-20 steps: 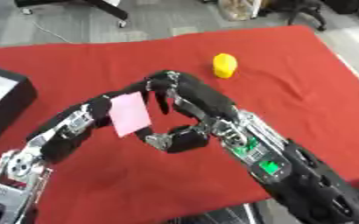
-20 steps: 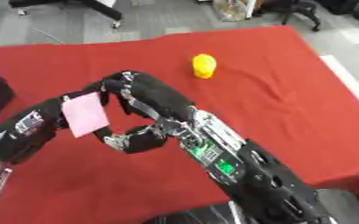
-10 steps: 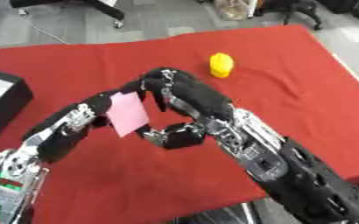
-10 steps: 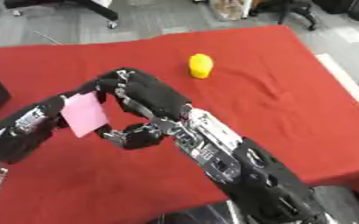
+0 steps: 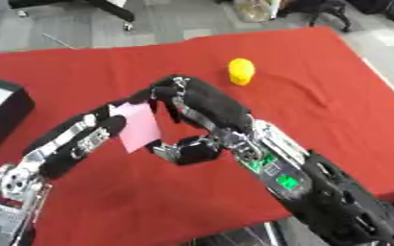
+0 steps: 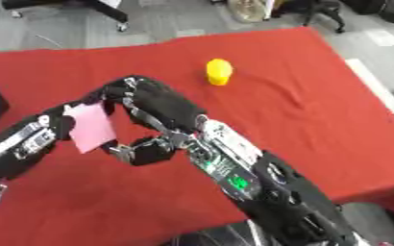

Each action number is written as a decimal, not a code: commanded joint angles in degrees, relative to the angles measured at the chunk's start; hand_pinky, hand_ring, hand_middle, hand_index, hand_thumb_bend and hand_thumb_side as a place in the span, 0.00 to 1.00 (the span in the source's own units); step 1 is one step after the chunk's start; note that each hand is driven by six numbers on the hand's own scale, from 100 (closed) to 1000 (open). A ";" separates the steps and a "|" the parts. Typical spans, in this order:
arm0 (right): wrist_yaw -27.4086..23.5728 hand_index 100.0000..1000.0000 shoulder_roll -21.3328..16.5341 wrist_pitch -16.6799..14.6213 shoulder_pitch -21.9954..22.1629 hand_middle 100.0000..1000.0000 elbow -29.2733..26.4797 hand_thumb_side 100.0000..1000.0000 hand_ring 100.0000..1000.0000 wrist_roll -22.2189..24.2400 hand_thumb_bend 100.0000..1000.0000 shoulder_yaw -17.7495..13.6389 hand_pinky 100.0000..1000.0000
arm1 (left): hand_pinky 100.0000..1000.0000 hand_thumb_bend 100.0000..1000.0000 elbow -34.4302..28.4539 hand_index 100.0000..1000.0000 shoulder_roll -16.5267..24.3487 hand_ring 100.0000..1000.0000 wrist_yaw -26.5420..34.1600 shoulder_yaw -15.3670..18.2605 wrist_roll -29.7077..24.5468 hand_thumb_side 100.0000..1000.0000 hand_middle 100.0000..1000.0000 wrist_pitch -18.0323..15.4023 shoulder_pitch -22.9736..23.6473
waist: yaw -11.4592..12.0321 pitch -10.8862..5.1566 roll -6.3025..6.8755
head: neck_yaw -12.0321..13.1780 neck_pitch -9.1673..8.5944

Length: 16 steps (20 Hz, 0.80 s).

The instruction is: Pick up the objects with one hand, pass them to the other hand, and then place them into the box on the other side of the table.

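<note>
Your 2 hands meet above the middle of the red table (image 5: 318, 72); the pink card (image 5: 138, 126), a flat rectangular piece, sits upright between them, tilted slightly, off the cloth.

Left hand (image 5: 108, 127): comes in from the lower left; its fingers lie along the card's left edge and behind it, stretched out nearly straight, and the card is pinched on that side.

Right hand (image 5: 188, 98): arches over from the lower right; its fingers (image 5: 168, 91) bend down at the card's upper right corner, touching or just beside it; you cannot tell from either view whether they press the card; the thumb (image 5: 179, 151) curls in below, near the card's lower edge, with a gap of red cloth showing between thumb and fingers.

Other items: 1 yellow object (image 5: 240, 71), rounded, stands on the cloth well beyond the hands, only slightly right of center, apart from both; 1 dark box (image 5: 3, 113) sits at the table's left edge, only partly visible, its inside pale.
</note>
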 commanded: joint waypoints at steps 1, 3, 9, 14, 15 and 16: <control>-0.57 0.21 0.94 1.12 -2.12 0.44 0.92 0.04 0.22 -0.26 0.00 -1.01 0.77 | 0.70 0.21 -1.18 0.90 -1.37 0.91 3.03 -3.57 -2.86 0.81 0.74 -3.15 -0.55 | 0.00 -0.44 0.02 | -0.39 -0.13; -0.79 0.21 0.96 1.27 -2.10 0.44 1.37 0.05 0.22 0.00 0.00 -0.88 0.77 | 0.70 0.25 -0.73 0.91 -1.43 0.91 5.02 -3.47 -3.16 0.81 0.75 -3.69 -0.57 | 0.05 -0.45 0.00 | -0.52 -0.13; -2.04 0.20 1.32 2.06 -2.10 0.43 3.14 0.06 0.21 -0.50 0.00 -0.83 0.77 | 0.68 0.14 -0.18 0.89 -1.29 0.87 7.16 -3.48 -4.84 0.78 0.70 -4.66 -0.79 | 0.11 -0.49 -0.09 | -0.81 -0.13; -2.74 0.20 1.56 2.73 -2.21 0.43 3.93 0.06 0.21 -1.14 0.00 -0.89 0.76 | 0.65 0.04 0.01 0.84 -1.34 0.82 5.51 -3.56 -6.54 0.77 0.62 -5.30 -0.96 | 0.10 -0.44 -0.20 | -0.75 -0.13; -2.83 0.20 1.56 2.79 -2.21 0.43 4.02 0.06 0.21 -1.22 0.00 -0.88 0.76 | 0.65 0.02 0.05 0.83 -1.35 0.82 5.12 -3.57 -6.85 0.76 0.60 -5.52 -0.98 | 0.10 -0.43 -0.20 | -0.74 -0.13; -2.97 0.20 1.50 2.87 -2.21 0.43 4.02 0.06 0.21 -1.30 0.00 -0.89 0.76 | 0.64 0.00 0.04 0.83 -1.36 0.81 4.70 -3.60 -7.20 0.76 0.59 -5.78 -1.01 | 0.10 -0.42 -0.21 | -0.75 -0.13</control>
